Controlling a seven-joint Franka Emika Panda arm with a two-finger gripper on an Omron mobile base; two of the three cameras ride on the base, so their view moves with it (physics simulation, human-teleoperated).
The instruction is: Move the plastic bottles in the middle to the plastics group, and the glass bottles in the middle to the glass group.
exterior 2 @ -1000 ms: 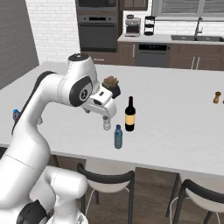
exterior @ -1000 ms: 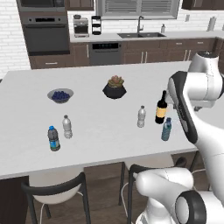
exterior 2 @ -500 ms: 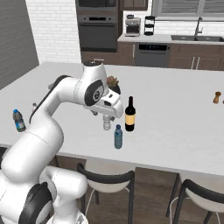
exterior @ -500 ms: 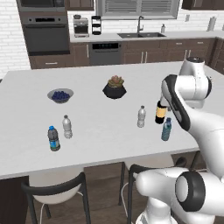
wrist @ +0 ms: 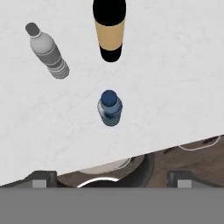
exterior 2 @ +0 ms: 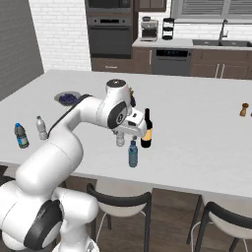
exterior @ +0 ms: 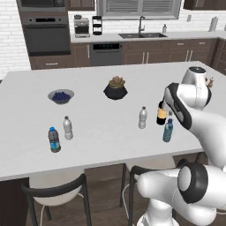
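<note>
A simulated kitchen: a long white island counter (exterior: 97,145) with dark chairs tucked at its near edge, and ovens and a sink along the far wall.

Nearest the edge stands the blue-tinted bottle (wrist: 109,107), upright, straight below the hand. Just beyond it is the dark glass bottle (wrist: 109,28) with its tan label, and left of that the clear grey-capped bottle (wrist: 47,52). Far left on the counter wait the plastics group's clear bottle (exterior: 67,128) and its blue-capped, dark-banded bottle (exterior: 53,139). The pair of small brown shakers sits well apart at the far right.

The step looks like a descent onto the blue-tinted bottle. It would go best dropping straight down with the cap centred, gripping below the cap and keeping clear of the dark bottle close behind.

The gripper (exterior 2: 129,129) stands wide open; both its fingertips are plainly visible, and nothing appears held.
</note>
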